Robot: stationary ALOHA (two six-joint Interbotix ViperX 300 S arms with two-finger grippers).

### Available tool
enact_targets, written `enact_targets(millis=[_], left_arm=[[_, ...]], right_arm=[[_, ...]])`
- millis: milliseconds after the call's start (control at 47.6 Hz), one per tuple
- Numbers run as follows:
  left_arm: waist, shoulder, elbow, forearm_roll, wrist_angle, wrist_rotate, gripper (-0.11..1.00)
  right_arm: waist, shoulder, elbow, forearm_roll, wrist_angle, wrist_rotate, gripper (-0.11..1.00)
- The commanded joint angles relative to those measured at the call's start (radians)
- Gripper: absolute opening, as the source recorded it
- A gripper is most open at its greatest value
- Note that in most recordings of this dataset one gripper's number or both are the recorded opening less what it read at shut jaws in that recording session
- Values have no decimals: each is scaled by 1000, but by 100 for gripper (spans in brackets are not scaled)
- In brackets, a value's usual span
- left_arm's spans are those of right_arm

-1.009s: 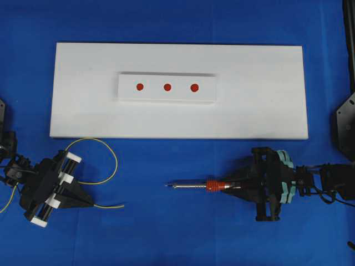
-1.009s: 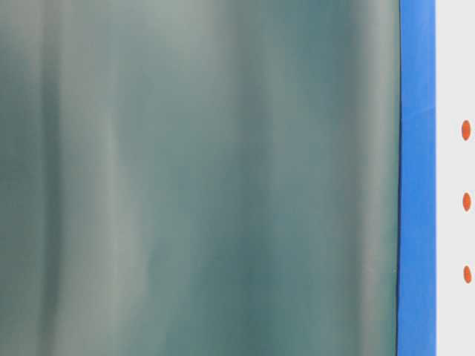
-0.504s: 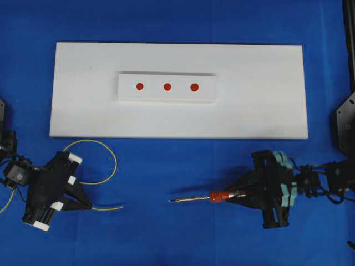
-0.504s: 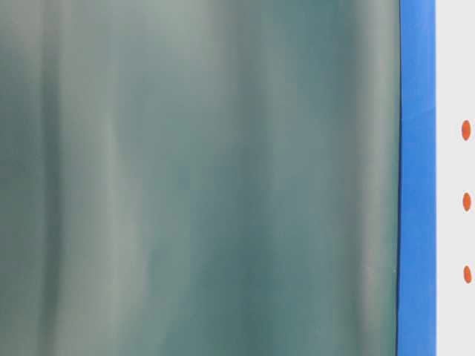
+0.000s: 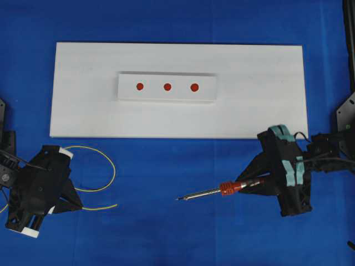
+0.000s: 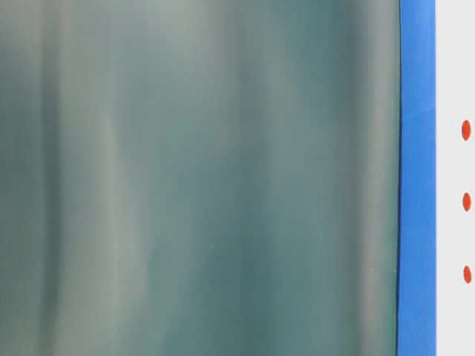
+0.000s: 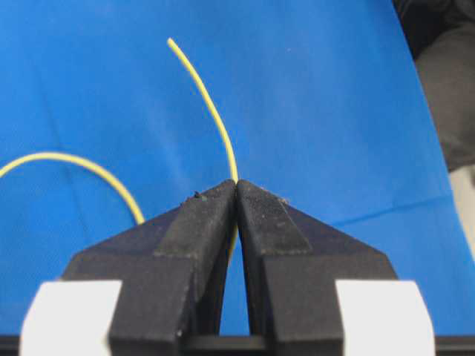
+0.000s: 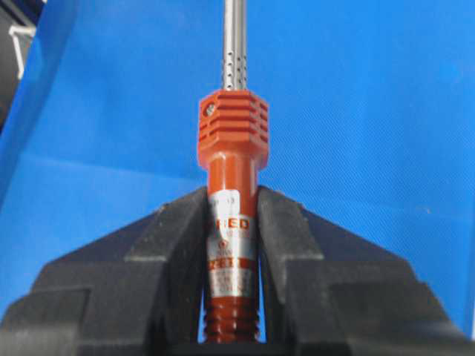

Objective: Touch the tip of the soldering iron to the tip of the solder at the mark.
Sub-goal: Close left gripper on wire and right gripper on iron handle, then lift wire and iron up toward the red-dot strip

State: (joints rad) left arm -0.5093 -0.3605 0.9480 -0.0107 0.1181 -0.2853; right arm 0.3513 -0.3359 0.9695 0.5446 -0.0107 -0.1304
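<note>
My left gripper [image 7: 236, 194] pinches floppy solder [image 7: 211, 111] near free end; right gripper [image 8: 231, 215] clamps rigid soldering iron [image 8: 231, 148] handle.

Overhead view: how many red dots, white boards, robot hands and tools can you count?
Red dots: 3
White boards: 2, big and small
Hands: 2, left hand, right hand
Soldering iron: 1
Solder: 1
Total: 9

A blue cloth [image 5: 177, 22] covers the table. A white board [image 5: 260, 100] lies on it, carrying a smaller white block [image 5: 166, 97] (three red dots [image 5: 167, 86]).
</note>
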Motion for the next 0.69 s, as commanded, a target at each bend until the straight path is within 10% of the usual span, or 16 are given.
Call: enact_targets(millis=[0,672], left_arm=[[12,-20,-32,5,29,-2,2],[397,81,-172,11,221,118,2]], right_arm=[[-21,-20,-29,-11,31,-5,6],[-342,-11,-83,-153,279,-2,6]])
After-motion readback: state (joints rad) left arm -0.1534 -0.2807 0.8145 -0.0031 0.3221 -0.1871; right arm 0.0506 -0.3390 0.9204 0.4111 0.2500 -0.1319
